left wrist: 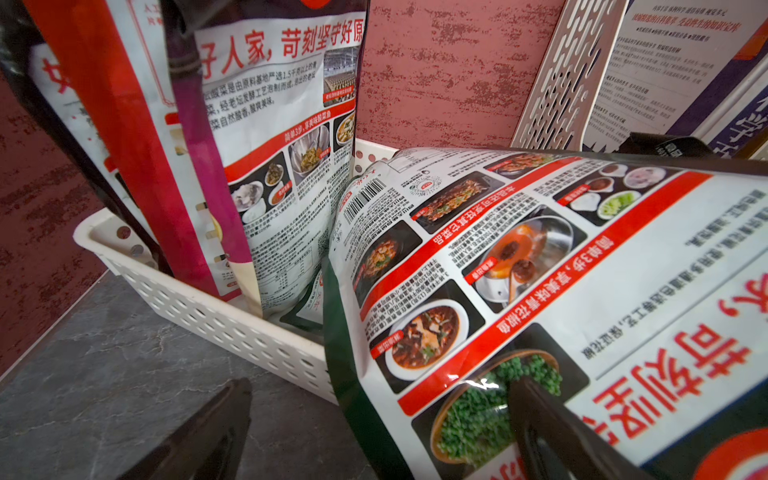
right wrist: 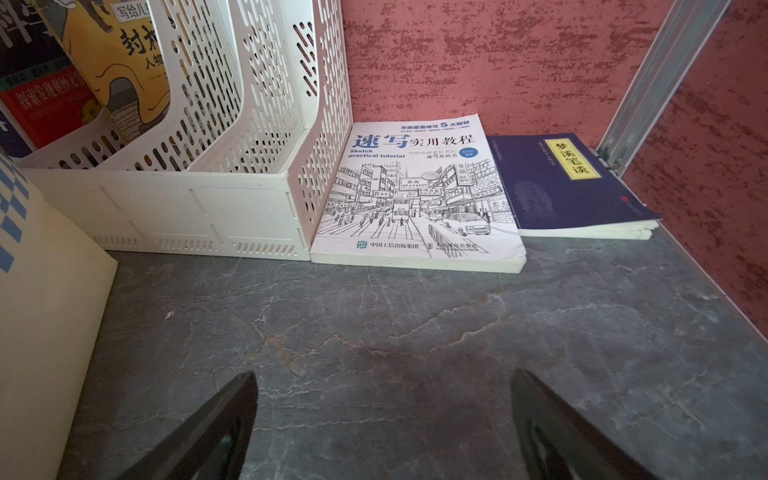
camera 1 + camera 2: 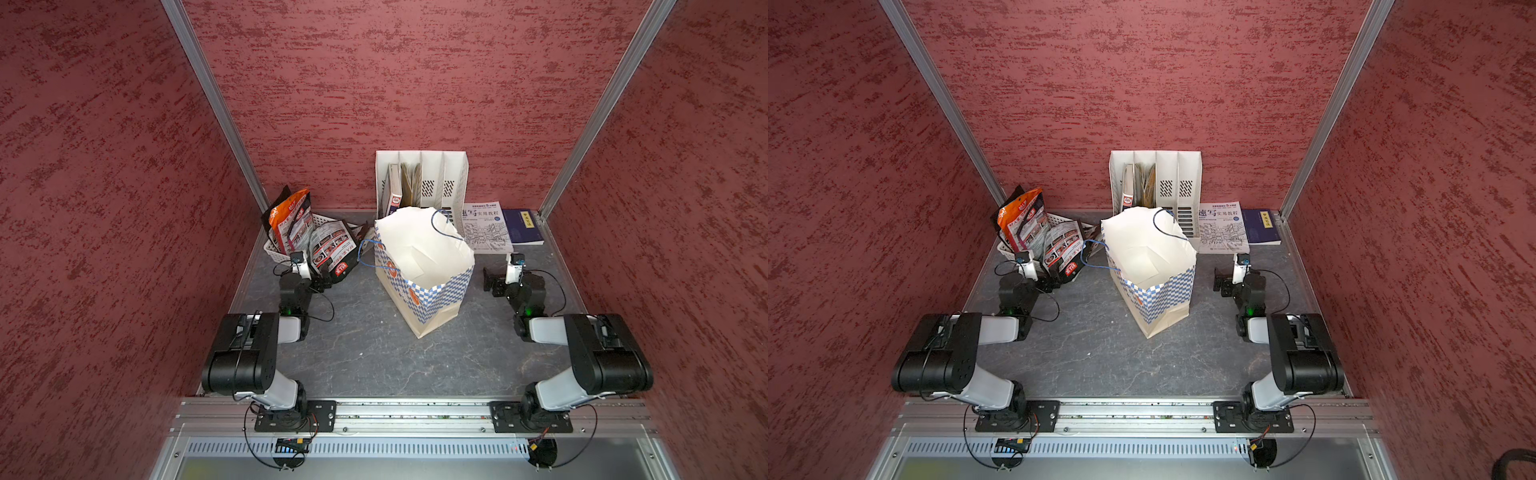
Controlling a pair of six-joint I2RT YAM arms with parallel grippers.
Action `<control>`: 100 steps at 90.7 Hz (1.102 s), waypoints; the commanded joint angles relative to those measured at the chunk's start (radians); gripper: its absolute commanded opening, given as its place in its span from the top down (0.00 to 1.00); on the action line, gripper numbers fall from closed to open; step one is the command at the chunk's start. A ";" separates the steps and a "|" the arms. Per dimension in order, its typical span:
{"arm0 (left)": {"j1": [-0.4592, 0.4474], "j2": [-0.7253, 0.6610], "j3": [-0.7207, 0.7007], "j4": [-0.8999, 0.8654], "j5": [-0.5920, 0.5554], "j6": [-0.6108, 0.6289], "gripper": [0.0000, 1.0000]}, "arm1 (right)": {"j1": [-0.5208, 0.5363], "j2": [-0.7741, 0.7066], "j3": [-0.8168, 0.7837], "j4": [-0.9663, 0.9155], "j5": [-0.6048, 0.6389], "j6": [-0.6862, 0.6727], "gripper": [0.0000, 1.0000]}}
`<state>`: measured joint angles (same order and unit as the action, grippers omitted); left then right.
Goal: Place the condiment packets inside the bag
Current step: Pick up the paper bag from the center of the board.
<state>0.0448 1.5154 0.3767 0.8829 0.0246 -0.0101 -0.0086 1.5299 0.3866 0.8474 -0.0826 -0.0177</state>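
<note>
Left wrist view: one black condiment packet (image 1: 519,291), printed with red bands and dish photos, droops out over the front rim of the white basket (image 1: 216,316). More condiment packets (image 1: 270,166) stand upright inside it, among them an orange packet (image 3: 291,212). The left gripper (image 1: 380,386) is spread wide at the drooping packet, one finger (image 1: 552,432) across its face, contact unclear, gripping nothing. The bag (image 3: 419,266) stands open-mouthed in the middle of the table (image 3: 365,357). On its far side the right gripper (image 2: 382,378) gapes just as wide, empty.
</note>
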 commanded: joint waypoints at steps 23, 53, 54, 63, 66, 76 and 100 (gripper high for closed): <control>0.063 -0.636 0.141 -0.858 -0.394 -0.554 0.00 | 0.003 -0.396 0.309 -0.885 0.131 0.207 0.01; 0.129 -0.642 0.582 -1.527 0.193 -0.462 0.00 | 0.062 -0.556 0.718 -1.518 -0.310 0.335 0.03; 0.129 -0.633 0.594 -1.542 0.217 -0.447 0.00 | 0.069 -0.557 0.735 -1.532 -0.315 0.330 0.03; 0.127 -0.551 0.686 -1.659 0.379 -0.350 0.00 | 0.122 -0.539 0.877 -1.707 -0.290 0.301 0.03; 0.127 -0.537 0.699 -1.680 0.404 -0.339 0.00 | 0.143 -0.518 0.925 -1.759 -0.276 0.288 0.04; 0.125 -0.529 0.682 -1.671 0.442 -0.327 0.00 | 0.215 -0.433 1.049 -1.897 -0.246 0.274 0.08; 0.103 -0.505 0.656 -1.668 0.435 -0.297 0.00 | 0.378 -0.237 1.190 -1.998 -0.093 0.300 0.18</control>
<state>0.1600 1.0039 1.0435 -0.7589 0.4305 -0.3538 0.3267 1.2377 1.5341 -1.0447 -0.2604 0.2733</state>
